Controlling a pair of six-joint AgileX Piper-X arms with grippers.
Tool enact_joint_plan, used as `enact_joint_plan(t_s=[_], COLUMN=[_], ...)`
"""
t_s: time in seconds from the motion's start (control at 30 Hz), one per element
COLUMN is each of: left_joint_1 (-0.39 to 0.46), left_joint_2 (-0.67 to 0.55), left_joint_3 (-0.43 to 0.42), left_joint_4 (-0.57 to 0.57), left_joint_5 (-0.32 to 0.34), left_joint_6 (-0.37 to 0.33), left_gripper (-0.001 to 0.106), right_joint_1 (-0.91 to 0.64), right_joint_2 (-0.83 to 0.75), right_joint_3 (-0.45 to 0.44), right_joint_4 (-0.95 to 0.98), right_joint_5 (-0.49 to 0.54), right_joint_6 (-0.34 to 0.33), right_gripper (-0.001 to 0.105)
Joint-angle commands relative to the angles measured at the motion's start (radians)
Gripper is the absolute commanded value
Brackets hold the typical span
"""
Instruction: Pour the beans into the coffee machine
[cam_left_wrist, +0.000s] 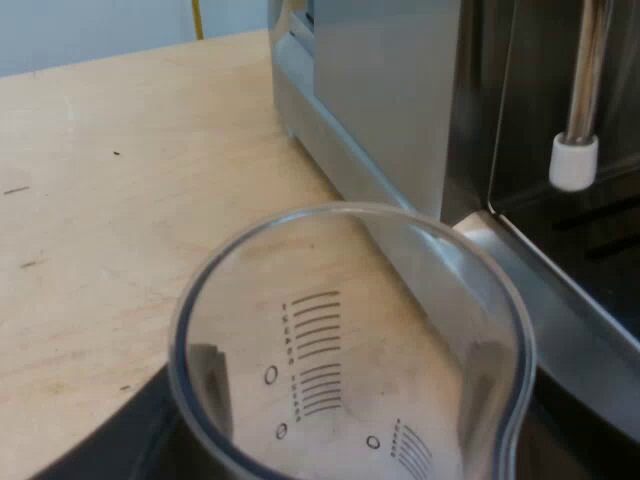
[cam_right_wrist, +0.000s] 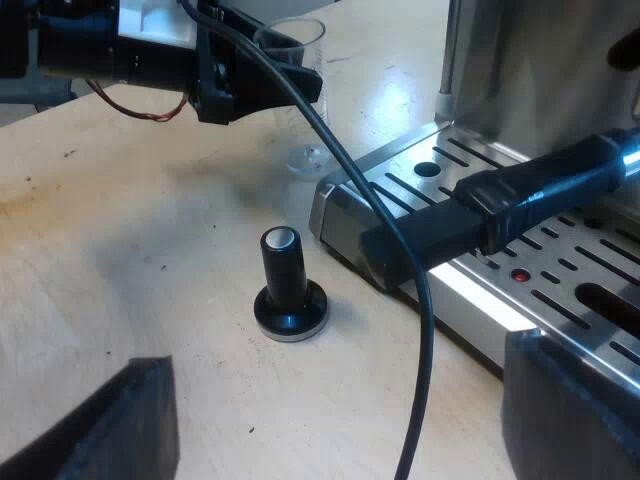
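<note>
Firstly, left pincer clamped on the measuring glass, seemingly empty, held upright beside the espresso machine; right pincer, fingers wide apart, with the black-knobbed tamper standing just ahead on the table, clear of the pour.

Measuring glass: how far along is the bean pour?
Done, apparently: the clear measuring glass with scale marks looks empty, no beans inside. In hand: the left gripper holds it low beside the silver espresso machine, near its drip tray corner. Left: I cannot tell whether beans went into the machine; if they did, only setting the glass down remains. The right gripper hangs open near the black-knobbed tamper.
</note>
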Motion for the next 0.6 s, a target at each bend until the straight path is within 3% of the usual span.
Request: enact_joint_plan(t_s=[0.03,0.23,0.33,0.4,0.6], left_joint_1=[-0.001,-0.001,-0.001,-0.001,-0.001], left_joint_2=[0.013,0.03,0.03,0.03,0.03], left_joint_3=[-0.002,-0.002,-0.002,-0.002,-0.002], left_joint_4=[-0.025,-0.032,-0.039,-0.039,-0.039], left_joint_5=[0.011,0.011,0.011,0.006,0.001], left_joint_6=[-0.009,-0.009,-0.009,-0.009,-0.009], left_gripper=[0.027,0.03,0.047,0.065,0.07], right_joint_1=[0.002,0.002,0.002,0.002,0.002], right_joint_2=[-0.005,-0.005,-0.005,-0.005,-0.005], right_joint_3=[-0.001,-0.001,-0.001,-0.001,-0.001], right_joint_4=[-0.014,-0.014,-0.014,-0.014,-0.014], right_joint_5=[-0.001,-0.001,-0.001,-0.001,-0.001], right_joint_6=[-0.008,-0.008,-0.008,-0.008,-0.008], right_gripper=[0.069,0.069,0.069,0.069,0.069])
